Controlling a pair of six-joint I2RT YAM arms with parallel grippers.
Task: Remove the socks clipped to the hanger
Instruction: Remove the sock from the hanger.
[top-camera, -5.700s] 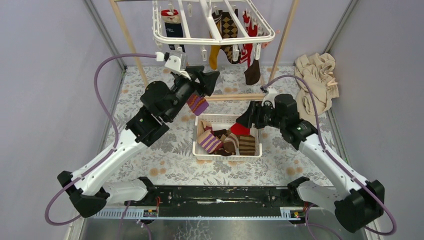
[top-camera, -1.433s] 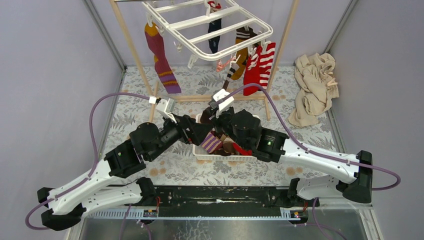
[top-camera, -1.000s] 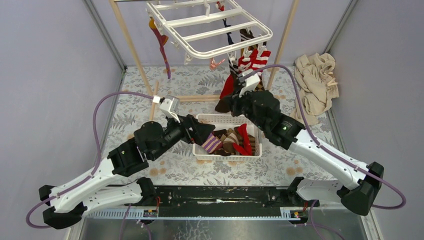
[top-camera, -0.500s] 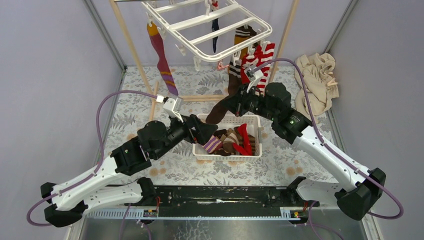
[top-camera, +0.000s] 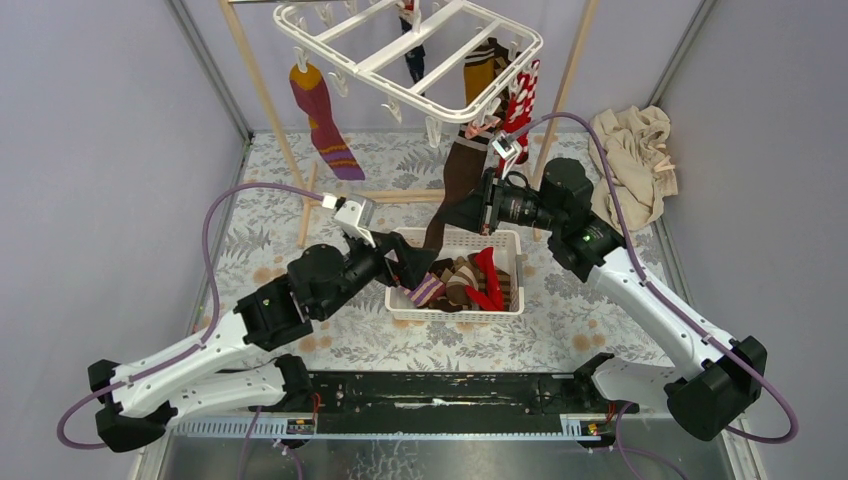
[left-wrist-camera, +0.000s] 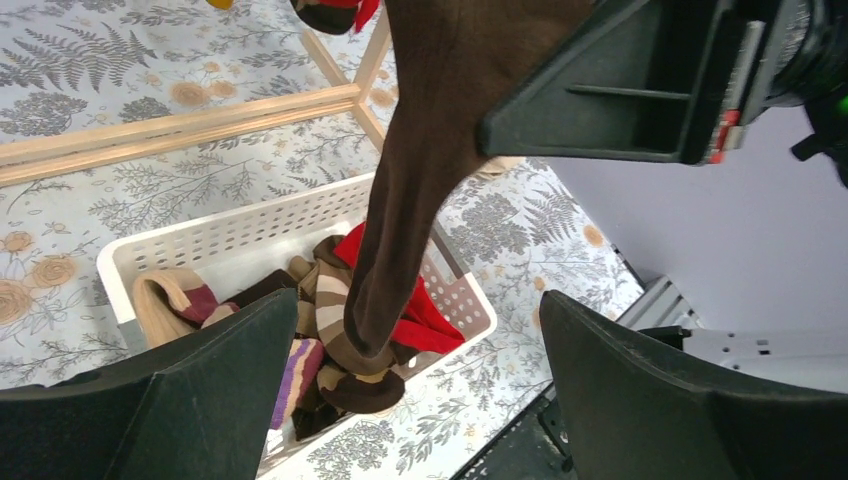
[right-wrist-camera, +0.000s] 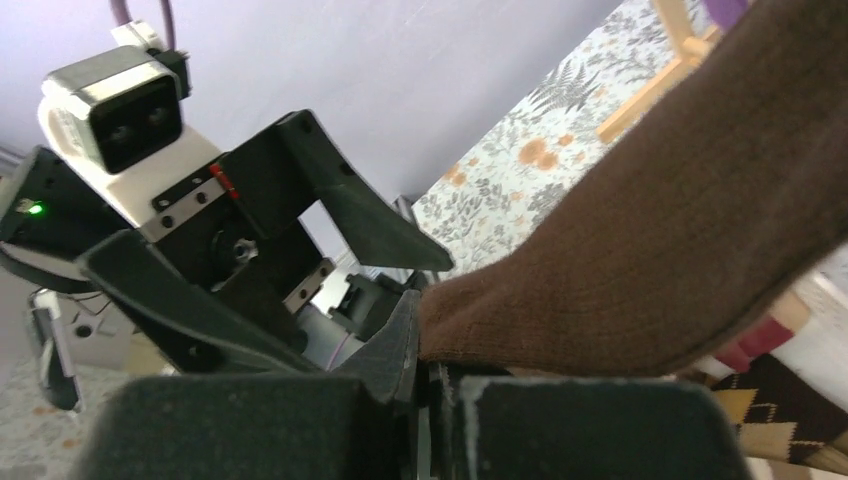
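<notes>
clamping brown sock (top-camera: 458, 175) w/ r hand (top-camera: 462, 212), hanger (top-camera: 400, 92) twisted round since before; l hand (top-camera: 418, 268) apart.

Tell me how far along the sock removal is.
Done: several socks lie in the basket. In hand: the right fingers are shut on a brown sock stretched down from the hanger; whether its clip has let go is unclear. The left fingers stand open and empty beside the basket. Left: a purple-striped sock, navy sock, mustard sock and red-white sock hang from the hanger.
</notes>
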